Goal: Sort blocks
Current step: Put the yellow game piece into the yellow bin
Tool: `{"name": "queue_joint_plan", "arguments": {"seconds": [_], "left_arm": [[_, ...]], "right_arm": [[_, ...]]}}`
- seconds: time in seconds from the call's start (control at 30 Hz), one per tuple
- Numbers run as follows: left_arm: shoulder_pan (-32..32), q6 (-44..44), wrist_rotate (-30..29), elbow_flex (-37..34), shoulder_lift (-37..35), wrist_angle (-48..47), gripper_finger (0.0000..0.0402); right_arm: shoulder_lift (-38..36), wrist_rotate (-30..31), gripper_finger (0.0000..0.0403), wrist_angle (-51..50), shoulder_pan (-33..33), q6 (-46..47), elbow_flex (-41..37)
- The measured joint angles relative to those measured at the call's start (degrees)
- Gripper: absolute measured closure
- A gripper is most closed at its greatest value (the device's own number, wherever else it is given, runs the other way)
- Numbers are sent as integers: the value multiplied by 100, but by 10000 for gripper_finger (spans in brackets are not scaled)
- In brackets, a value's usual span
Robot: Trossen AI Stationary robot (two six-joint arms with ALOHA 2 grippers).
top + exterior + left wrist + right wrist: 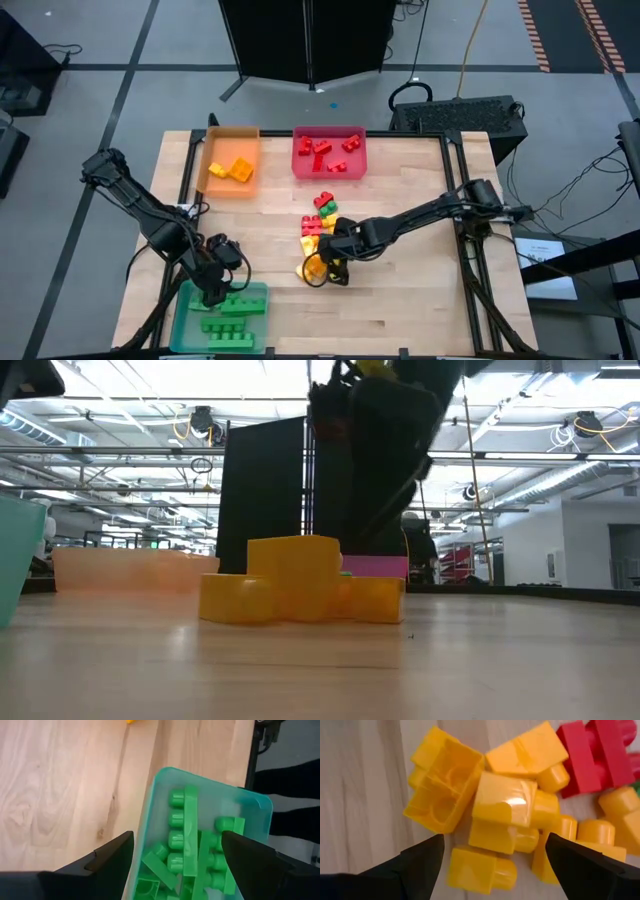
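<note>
**Over the yellow cluster: risk of a multi-brick grab**

At table centre we have the right gripper [335,272] hanging over the loose pile [318,240], fingers spread wide, nothing between them. Its wrist view shows several yellow bricks [505,815] packed edge to edge, some stacked and tilted, red bricks [592,755] touching at the far side.

What could go wrong, as we judge it:
- Closing here could pinch two yellows at once, or catch one by a corner so it twists out.
- A tilted brick could skid on the wood and shove the neighbours apart.
- A red piece could ride along into the wrong tray.

At 7 o'clock on the table, the left gripper [212,290] sits above the teal tray [180,330], fingers well apart, empty; green bricks [187,855] lie loose in the tray below it. Risk there: clipping the tray wall on the way out and dragging the tray.

Already sorted: yellows in the orange tray [212,185] at 11 o'clock, reds in the red tray [298,165] at 12 o'clock. We see mixed red, yellow and green bricks left in the pile.
</note>
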Motion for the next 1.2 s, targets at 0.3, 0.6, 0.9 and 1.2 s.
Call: {"name": "queue_joint_plan", "arguments": {"seconds": [0.3,0.6,0.9,1.2], "left_arm": [[0,131,-362,0,0,-83,97],[0,285,-444,0,0,-194,97],[0,604,-456,-2,2,-201,97],[0,814,-784,-2,0,-204,97]], "right_arm": [[63,-282,64,-214,39,524,484],[280,69,64,400,116,2013,495],[499,309,64,606,214,2407,523],[680,612,64,464,399,2155,519]]}}
